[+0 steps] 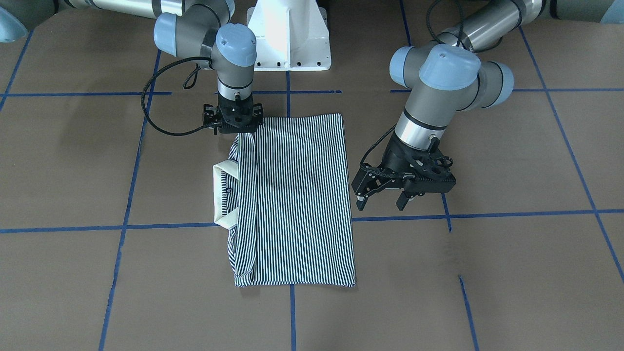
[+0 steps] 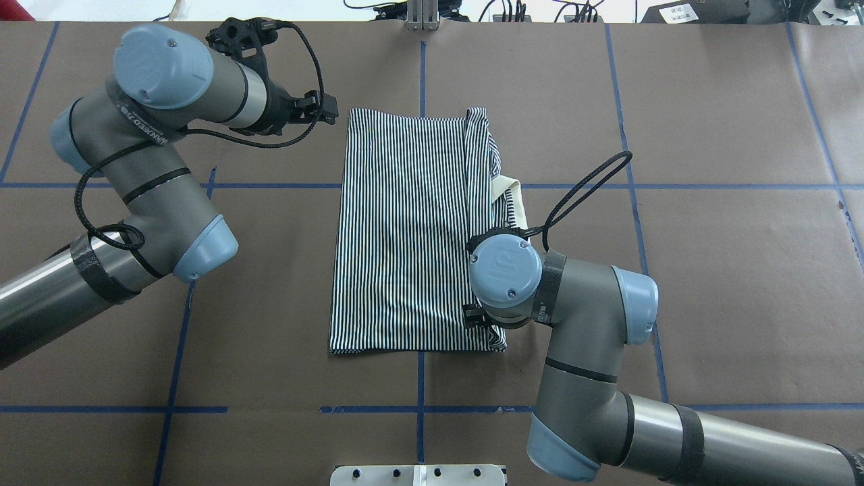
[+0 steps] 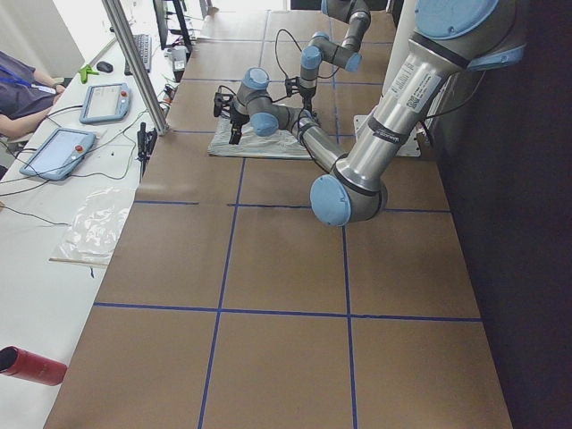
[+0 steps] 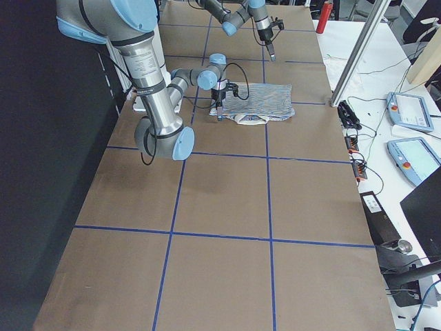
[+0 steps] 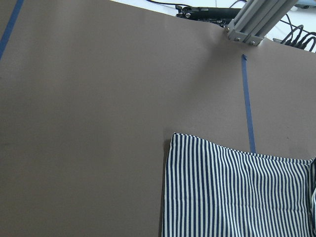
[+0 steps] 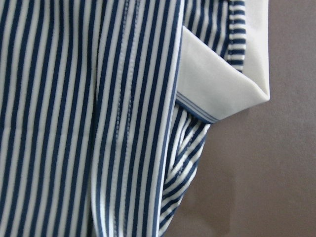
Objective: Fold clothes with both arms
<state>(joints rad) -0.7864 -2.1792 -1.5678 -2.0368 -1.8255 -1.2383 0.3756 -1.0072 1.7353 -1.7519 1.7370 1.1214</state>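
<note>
The striped polo shirt [image 1: 297, 195] lies folded into a rectangle in the middle of the table, also in the overhead view [image 2: 405, 236]. Its cream collar [image 1: 222, 195] sticks out on the robot's right side. My right gripper [image 1: 235, 123] points straight down on the shirt's near right corner. Its fingers are hidden under its body, so I cannot tell if it grips. The right wrist view shows stripes [image 6: 74, 123] and collar [image 6: 222, 84] up close. My left gripper [image 1: 381, 202] is open and empty. It hangs beside the shirt's left edge, clear of the cloth.
The white pedestal base [image 1: 288, 39] stands at the robot's edge of the table. Blue tape lines [image 1: 487, 213] cross the brown table cover. A side bench with tablets [image 3: 63, 152] and an aluminium post [image 3: 134, 63] runs along the far edge.
</note>
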